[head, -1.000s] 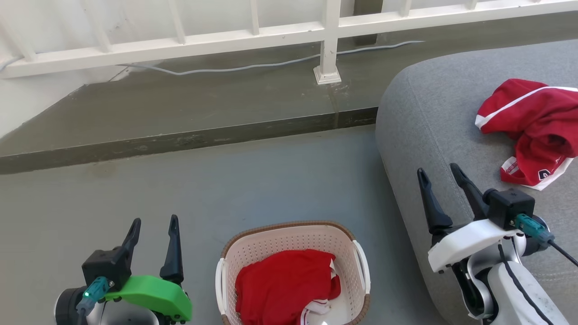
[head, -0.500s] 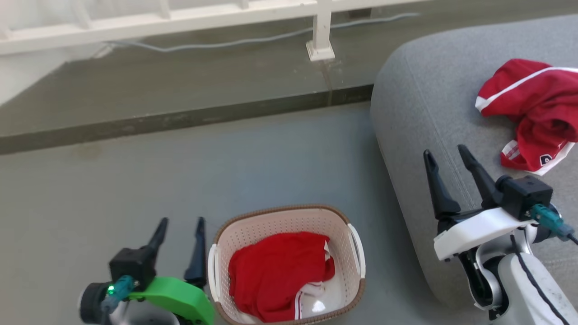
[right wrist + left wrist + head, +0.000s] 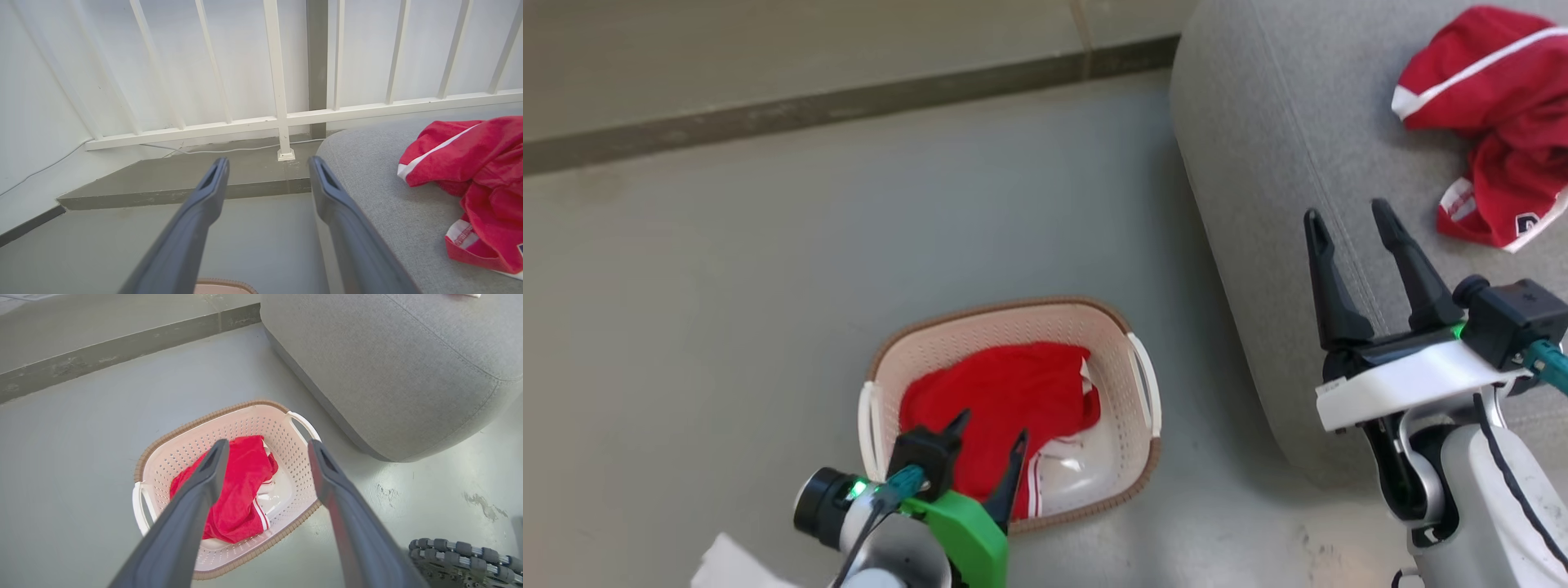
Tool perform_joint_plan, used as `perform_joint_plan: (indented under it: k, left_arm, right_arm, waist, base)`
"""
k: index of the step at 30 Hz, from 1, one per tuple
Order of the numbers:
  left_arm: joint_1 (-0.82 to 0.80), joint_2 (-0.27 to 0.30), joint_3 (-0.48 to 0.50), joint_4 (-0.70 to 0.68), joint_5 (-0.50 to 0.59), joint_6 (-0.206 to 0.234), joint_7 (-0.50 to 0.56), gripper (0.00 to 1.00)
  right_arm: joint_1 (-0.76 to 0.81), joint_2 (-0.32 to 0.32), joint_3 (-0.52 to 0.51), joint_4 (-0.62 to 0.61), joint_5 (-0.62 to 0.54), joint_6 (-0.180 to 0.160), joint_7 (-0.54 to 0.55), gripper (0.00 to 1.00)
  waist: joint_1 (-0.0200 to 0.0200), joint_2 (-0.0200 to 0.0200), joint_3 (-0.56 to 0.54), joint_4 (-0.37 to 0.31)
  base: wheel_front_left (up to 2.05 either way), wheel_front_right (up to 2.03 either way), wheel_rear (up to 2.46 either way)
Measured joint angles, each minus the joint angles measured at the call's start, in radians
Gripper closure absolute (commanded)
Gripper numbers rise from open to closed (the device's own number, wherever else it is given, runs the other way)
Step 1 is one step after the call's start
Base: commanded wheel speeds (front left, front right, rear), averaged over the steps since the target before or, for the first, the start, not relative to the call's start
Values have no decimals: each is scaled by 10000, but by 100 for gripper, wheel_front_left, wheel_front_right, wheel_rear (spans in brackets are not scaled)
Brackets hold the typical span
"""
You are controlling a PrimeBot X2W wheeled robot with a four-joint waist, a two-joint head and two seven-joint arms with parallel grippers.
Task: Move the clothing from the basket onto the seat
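Red fabric turns up in two places. A first garment (image 3: 1490, 122) lies crumpled on the seat (image 3: 1274, 147), toward the right of the head view, with its white stripe and trim showing. I record that piece as delivered. A second garment (image 3: 1001, 396) lies in the basket (image 3: 1005, 314), bunched toward the left side. White-striped trim shows at its near right, with a bare patch of basket floor beside it. Whether another piece sits beneath it cannot be told.

The basket stands on the grey floor (image 3: 727, 269), near the seat but apart from it.

My left gripper (image 3: 990, 426) hangs over the near part of the basket, spread wide with nothing between its fingers (image 3: 204, 486). In the left wrist view they frame the second garment from above, and by my reading they are not yet touching it. My right gripper (image 3: 1347, 212) is likewise spread and empty. It is above the left part of the seat, well apart from the first garment.

Assessment: about half done, one piece across and at least one outstanding. Left to do: lower the left gripper into the basket, close on the bunched fabric, lift it clear of the rim and carry it to the seat. Noted risk: a shallow pinch may let the loose cloth slip or drag the light basket along.
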Motion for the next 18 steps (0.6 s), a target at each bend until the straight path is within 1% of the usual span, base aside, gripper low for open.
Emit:
perform_joint_plan:
  k: [2,8,10,15,18]
  left_arm:
    - [-263,-8,-144,357,73,-92,151,0]
    - [-1022,-40,-341,1256,199,-176,431,0]
    - [-1301,-58,-328,1657,428,-176,460,0]
    - [-1786,-90,-219,2573,456,-174,696,0]
    - [-2081,-127,-117,3116,454,-173,857,0]
  right_arm:
    - [-70,4,19,-132,0,2,0,0]
    - [-220,17,81,-303,15,17,2,0]
    - [-249,54,115,-405,46,54,2,0]
    - [-437,307,247,-629,213,138,-15,0]
    - [-657,324,295,-788,268,153,-86,0]
  waist:
    - [0,0,272,-101]
    - [1,0,953,-377]
    - [1,0,1232,-492]
    - [1,0,1929,-798]
    - [1,0,2349,-991]
  base:
    - [0,0,0]
    - [0,0,0]
    - [0,0,0]
    - [0,0,0]
    - [0,0,0]
